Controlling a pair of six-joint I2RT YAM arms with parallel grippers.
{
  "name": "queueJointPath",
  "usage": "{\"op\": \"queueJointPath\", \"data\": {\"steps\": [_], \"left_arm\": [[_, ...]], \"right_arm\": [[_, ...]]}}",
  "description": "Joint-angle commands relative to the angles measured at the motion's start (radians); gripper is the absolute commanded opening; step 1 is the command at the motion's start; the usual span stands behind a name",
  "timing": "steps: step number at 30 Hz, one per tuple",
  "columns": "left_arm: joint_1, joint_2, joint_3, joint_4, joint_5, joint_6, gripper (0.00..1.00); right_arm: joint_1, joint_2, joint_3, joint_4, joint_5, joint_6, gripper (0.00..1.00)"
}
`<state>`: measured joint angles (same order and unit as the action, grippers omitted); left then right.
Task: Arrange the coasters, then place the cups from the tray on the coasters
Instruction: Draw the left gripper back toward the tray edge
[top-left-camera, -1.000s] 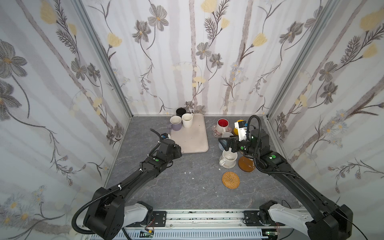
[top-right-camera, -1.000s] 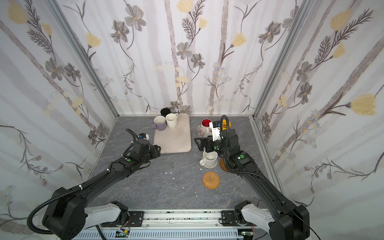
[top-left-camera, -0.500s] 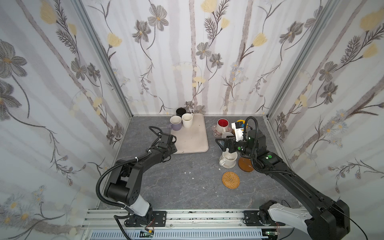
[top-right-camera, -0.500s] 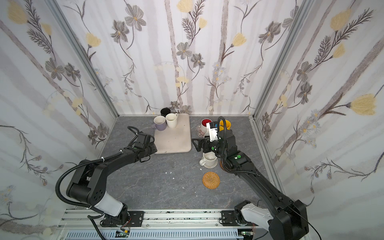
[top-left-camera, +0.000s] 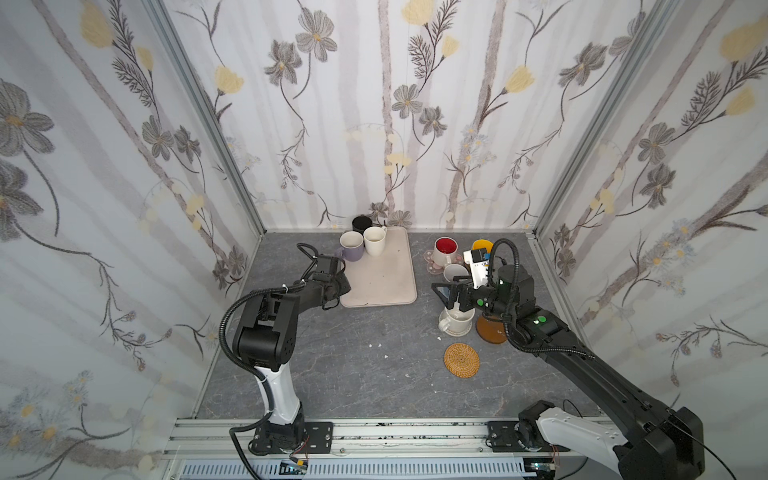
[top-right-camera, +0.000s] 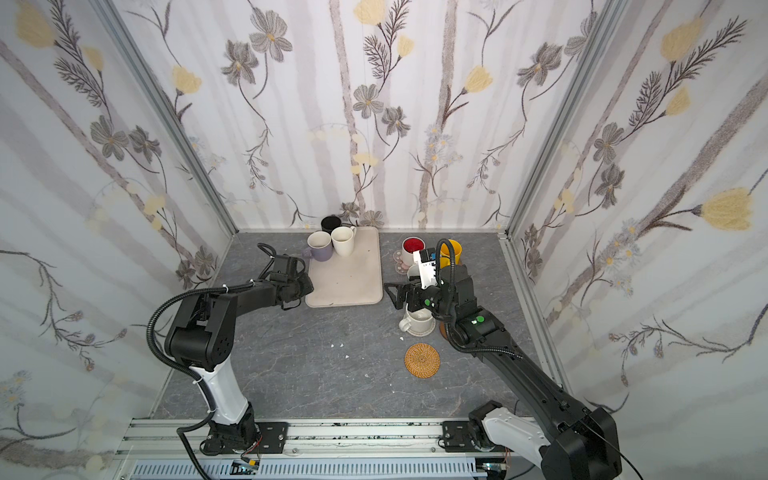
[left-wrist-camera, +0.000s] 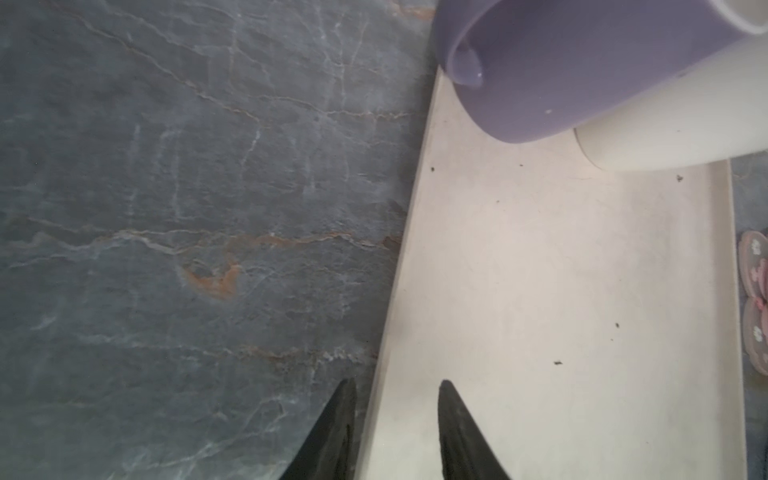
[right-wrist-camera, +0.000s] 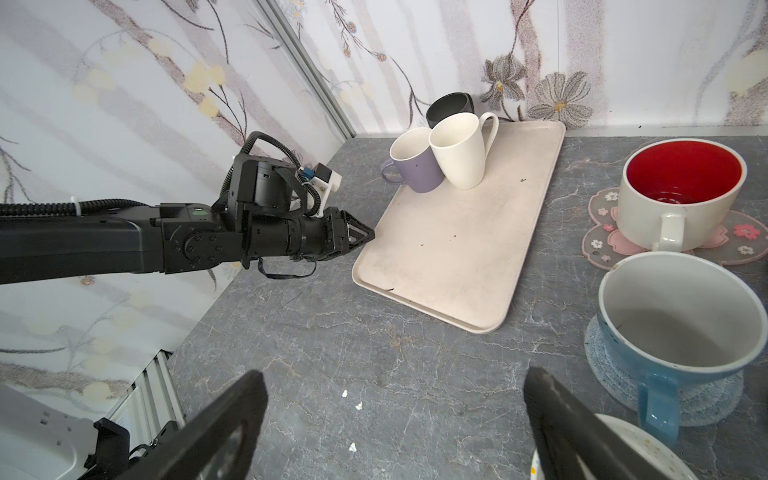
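A grey veined tabletop (top-left-camera: 332, 374) bears the beige tray (top-left-camera: 384, 280). A rattan coaster (top-left-camera: 461, 360) lies bare near white crumbs (top-left-camera: 379, 344)

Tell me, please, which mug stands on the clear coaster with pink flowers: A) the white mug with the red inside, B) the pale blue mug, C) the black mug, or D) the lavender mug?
A: the right wrist view shows the white handled mug with the red inside resting on the clear pink-flower coaster.
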<state>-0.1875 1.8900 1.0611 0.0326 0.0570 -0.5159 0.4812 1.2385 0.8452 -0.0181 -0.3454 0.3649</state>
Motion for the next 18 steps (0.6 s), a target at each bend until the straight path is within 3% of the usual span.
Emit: {"op": "queueJointPath", "data": {"steps": [1, 8, 15, 18], "left_arm": [[0.012, 0.029, 0.018, 0.029, 0.024, 0.004, 0.32], [0.025, 0.064, 0.036, 0.041, 0.06, 0.004, 0.22], [0.023, 0.061, 0.016, 0.046, 0.076, 0.009, 0.01], [0.023, 0.048, -0.005, 0.046, 0.065, -0.009, 0.0]], "right_arm": [[-0.001, -0.002, -0.001, 0.058, -0.013, -0.011, 0.97], [-0.002, 0.01, 0.003, 0.063, -0.017, -0.011, 0.97], [-0.004, 0.006, 0.003, 0.055, -0.014, -0.011, 0.97], [-0.003, 0.003, 0.005, 0.051, -0.01, -0.011, 0.97]]}}
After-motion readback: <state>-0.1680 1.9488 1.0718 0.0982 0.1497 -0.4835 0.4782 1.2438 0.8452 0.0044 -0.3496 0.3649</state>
